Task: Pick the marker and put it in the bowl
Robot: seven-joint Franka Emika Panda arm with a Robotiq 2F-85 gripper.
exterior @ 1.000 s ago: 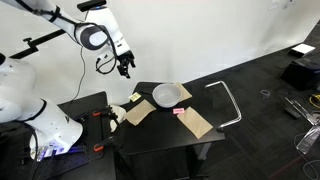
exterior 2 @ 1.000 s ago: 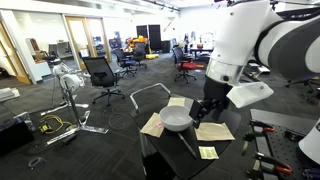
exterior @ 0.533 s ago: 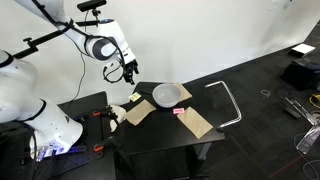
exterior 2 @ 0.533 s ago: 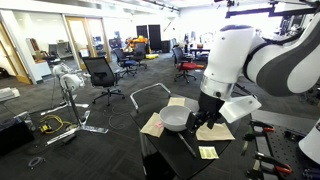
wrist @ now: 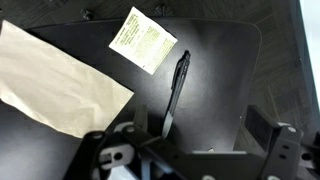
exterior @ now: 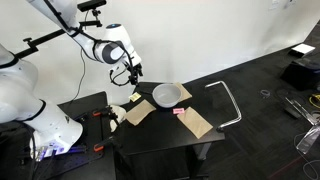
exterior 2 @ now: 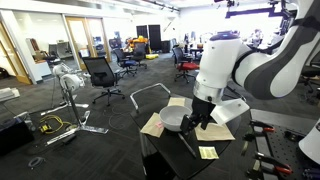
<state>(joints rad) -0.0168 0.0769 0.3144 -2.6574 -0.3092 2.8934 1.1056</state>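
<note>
A dark marker (wrist: pixel 177 92) lies flat on the black table, seen in the wrist view and in an exterior view (exterior 2: pixel 187 146). It is hard to make out in the exterior view from the far side. The round silvery bowl (exterior: pixel 167 94) stands on the table in both exterior views (exterior 2: pixel 174 120), beside the brown cardboard pieces. My gripper (wrist: pixel 190 150) is open and empty, hovering above the marker's near end with a finger on each side. It shows above the table's edge in one exterior view, and over the table beside the bowl in the other.
A yellow-white sticky note (wrist: pixel 143 40) lies beyond the marker. Flat cardboard pieces (wrist: pixel 55 80) (exterior: pixel 196 123) and a small pink thing (exterior: pixel 180 113) lie on the table. A bent metal tube (exterior: pixel 229 101) stands at the table's end. Office chairs (exterior 2: pixel 101 75) stand behind.
My gripper has come down and moved a little sideways over the table, and now hangs above the marker's end. The marker and the bowl have not moved.
</note>
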